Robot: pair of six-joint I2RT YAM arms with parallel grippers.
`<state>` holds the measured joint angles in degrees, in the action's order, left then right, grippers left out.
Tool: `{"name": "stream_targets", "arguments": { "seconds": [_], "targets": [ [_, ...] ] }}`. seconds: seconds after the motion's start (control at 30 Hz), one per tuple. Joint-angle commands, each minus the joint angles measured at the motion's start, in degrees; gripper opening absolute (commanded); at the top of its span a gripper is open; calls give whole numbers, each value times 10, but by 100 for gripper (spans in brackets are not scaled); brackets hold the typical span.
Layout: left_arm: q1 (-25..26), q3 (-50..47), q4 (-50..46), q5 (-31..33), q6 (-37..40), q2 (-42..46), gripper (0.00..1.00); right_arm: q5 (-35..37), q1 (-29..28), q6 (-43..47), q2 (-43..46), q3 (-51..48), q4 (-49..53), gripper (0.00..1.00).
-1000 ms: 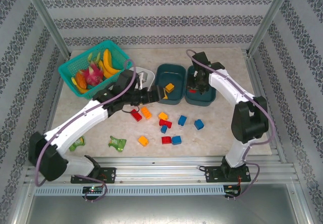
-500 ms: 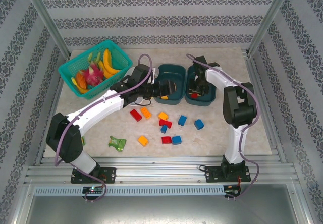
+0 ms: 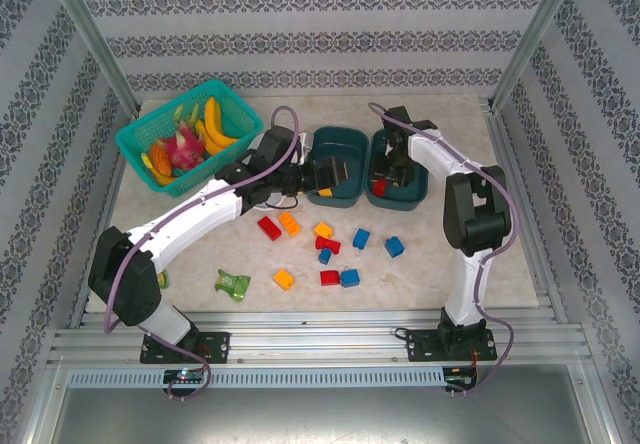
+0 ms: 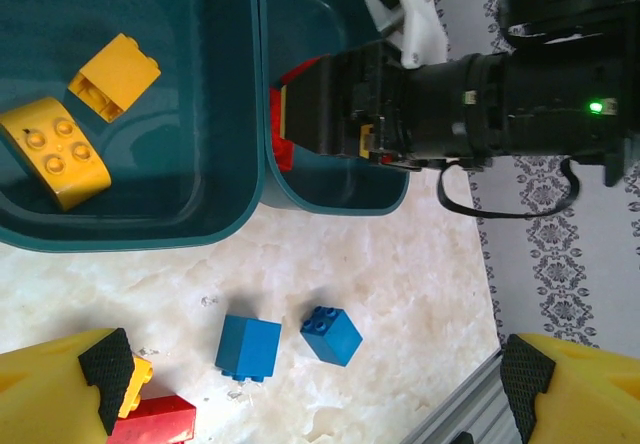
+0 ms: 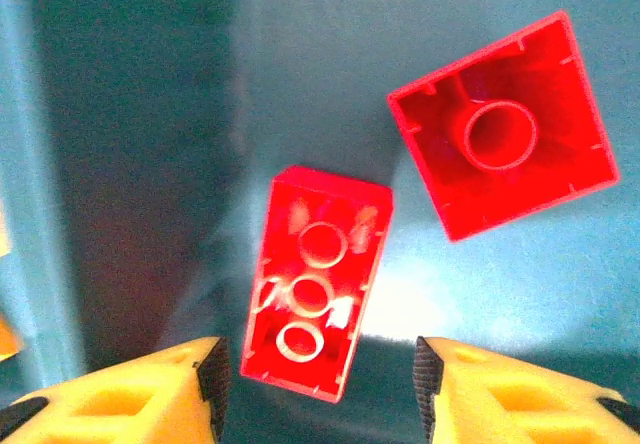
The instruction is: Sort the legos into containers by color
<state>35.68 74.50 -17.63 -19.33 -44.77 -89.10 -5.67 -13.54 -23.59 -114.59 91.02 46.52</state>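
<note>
The right end effector stands open over the right teal container, where 2 red legos lie; this drop seems finished. The left end effector hangs wide open above 2 yellow legos. Next: fetch loose legos from the table.

I see two yellow bricks lying in the left teal tub. Two red bricks show their hollow undersides in the right teal tub. About ten loose bricks, red, blue and orange-yellow, lie scattered on the worktop just in front of the tubs.
</note>
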Motion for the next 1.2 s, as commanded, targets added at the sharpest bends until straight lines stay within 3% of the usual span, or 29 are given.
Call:
{"name": "stream_targets", "arguments": {
  "seconds": [0.0, 0.13, 0.37, 0.6, 0.73, 0.9, 1.17],
  "targets": [
    [5, 10, -32, 23, 8, 40, 96, 20, -27, 13, 79, 26, 4, 54],
    [-2, -9, -64, 57, -10, 79, 95, 30, -76, 28, 147, -1, -27, 54],
    [-18, -102, -135, 126, -47, 222, 95, 53, -257, 85, 214, -72, -83, 56],
    [-19, -213, -258, 241, -117, 415, 95, 60, -405, 100, 169, -65, -101, 60],
    [-18, -260, -317, 254, -157, 495, 94, 75, -446, 79, 105, -43, -98, 59],
    [-18, -285, -382, 275, -188, 579, 92, 114, -459, 56, 10, 21, -59, 61],
    [-18, -278, -436, 289, -203, 634, 90, 142, -459, 43, -81, 86, -36, 64]
  ]
}}
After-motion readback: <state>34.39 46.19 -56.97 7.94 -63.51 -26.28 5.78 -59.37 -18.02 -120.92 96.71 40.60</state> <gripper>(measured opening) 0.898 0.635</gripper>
